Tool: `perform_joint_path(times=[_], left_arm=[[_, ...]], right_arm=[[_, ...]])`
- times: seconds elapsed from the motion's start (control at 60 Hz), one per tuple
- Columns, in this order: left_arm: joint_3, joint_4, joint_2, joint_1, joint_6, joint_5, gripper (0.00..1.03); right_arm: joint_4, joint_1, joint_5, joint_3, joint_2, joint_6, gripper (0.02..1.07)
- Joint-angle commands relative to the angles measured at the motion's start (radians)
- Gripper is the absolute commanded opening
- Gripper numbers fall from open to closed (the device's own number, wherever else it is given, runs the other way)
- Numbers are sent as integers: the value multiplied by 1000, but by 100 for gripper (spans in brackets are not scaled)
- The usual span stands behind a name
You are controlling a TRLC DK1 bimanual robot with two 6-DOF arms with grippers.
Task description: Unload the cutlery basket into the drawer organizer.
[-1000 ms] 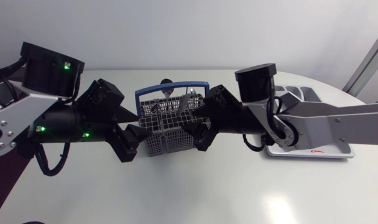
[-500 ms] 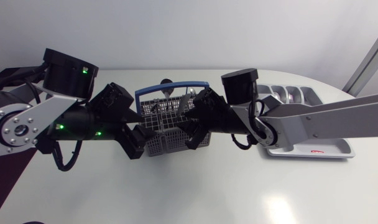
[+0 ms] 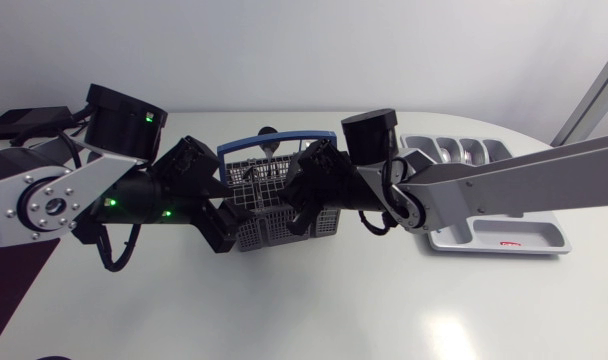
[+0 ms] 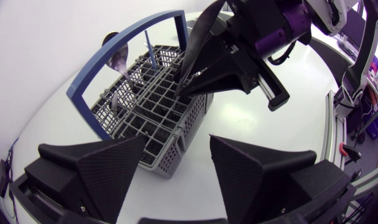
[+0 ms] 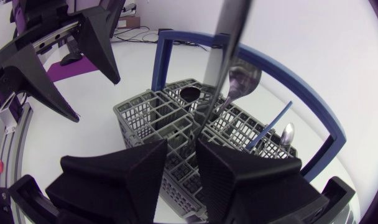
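Observation:
The grey mesh cutlery basket (image 3: 269,205) with a blue bail handle (image 3: 279,141) stands mid-table. My right gripper (image 3: 306,208) hangs over its right half, fingers dipped toward the cells. In the right wrist view its fingers (image 5: 245,177) stand close together, open, with a long dark utensil (image 5: 229,37) rising from the basket (image 5: 152,118) against the inner edge of one. A spoon (image 5: 242,79) and a blue-handled piece (image 5: 270,130) stand further back. My left gripper (image 3: 222,224) is wide open at the basket's left front corner (image 4: 170,134), holding nothing. The drawer organizer (image 3: 489,243) lies at the right.
My right arm (image 3: 464,190) stretches across over the organizer's middle. My left arm (image 3: 104,195) fills the table's left part. In the left wrist view, the right gripper (image 4: 198,87) sits directly beyond my own fingers (image 4: 108,168), close across the basket.
My right gripper has slid left over the basket and its fingers have drawn much closer together. The left arm has shifted a little toward the basket, still open.

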Motion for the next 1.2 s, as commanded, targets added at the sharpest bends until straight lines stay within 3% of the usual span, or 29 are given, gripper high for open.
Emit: perform_joint_path(times=[0.0,0.15,0.25,0.4,1.183], left_arm=[[7,13,25,10,21,-1,87],[4,20,33,10,19,-1,87],[3,22,36,9,18,0,87],[3,27,42,4,18,-1,87],[21,42,94,-18,13,-1,87]], right_arm=[[25,7,1,4,19,23,28],[27,7,-1,4,25,22,24],[31,8,-5,2,25,19,15],[42,8,-8,-4,25,16,10],[-3,2,-7,-33,-130,27,9]])
